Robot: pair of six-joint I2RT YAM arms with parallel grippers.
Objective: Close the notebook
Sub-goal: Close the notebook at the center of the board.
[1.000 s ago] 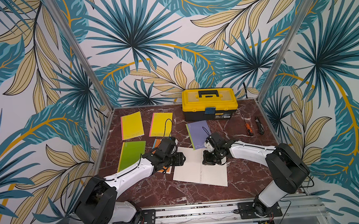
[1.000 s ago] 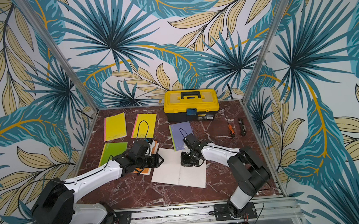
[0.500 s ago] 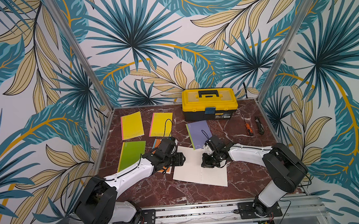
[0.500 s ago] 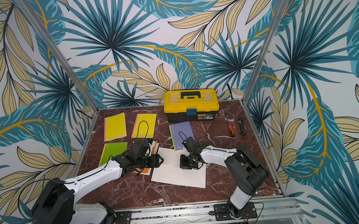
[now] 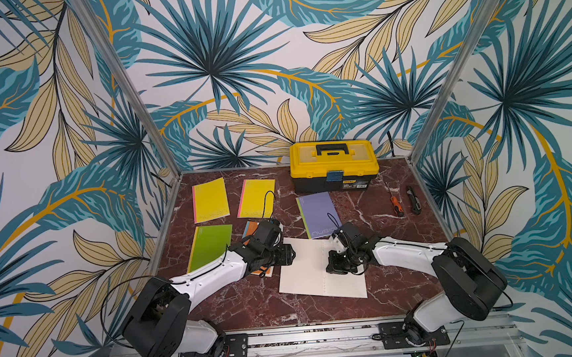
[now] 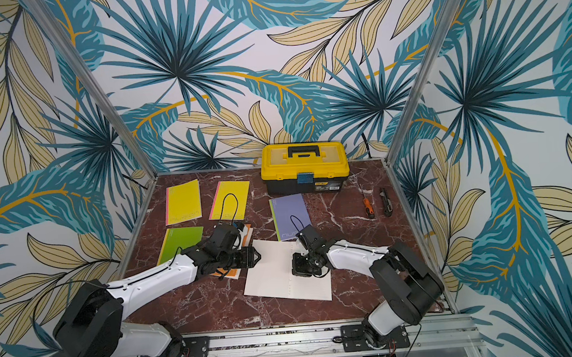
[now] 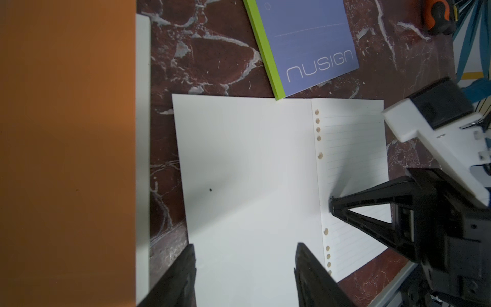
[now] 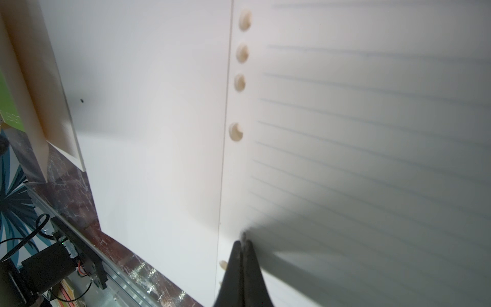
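Note:
The notebook (image 5: 305, 274) (image 6: 271, 277) lies open and flat on the marble table, a blank white sheet on the left and a lined page (image 7: 353, 148) on the right. My left gripper (image 5: 291, 254) (image 7: 245, 247) is open, its two fingers straddling the blank sheet's left edge low over the table. My right gripper (image 5: 329, 269) (image 8: 243, 240) is shut with nothing between its fingers. Its tips rest on the lined page just beside the row of punch holes (image 8: 235, 131) along the spine.
A purple notebook (image 5: 318, 215) touches the open one's far edge. An orange notebook (image 5: 251, 228) lies under my left arm, a green one (image 5: 210, 246) and two yellow ones (image 5: 210, 200) further left. A yellow toolbox (image 5: 333, 164) stands at the back; a screwdriver (image 5: 395, 204) and knife (image 5: 414, 203) lie right.
My right gripper has slid along the spine toward the table's front edge, staying shut. The left arm has barely moved, and the notebook has shifted a little to the right.

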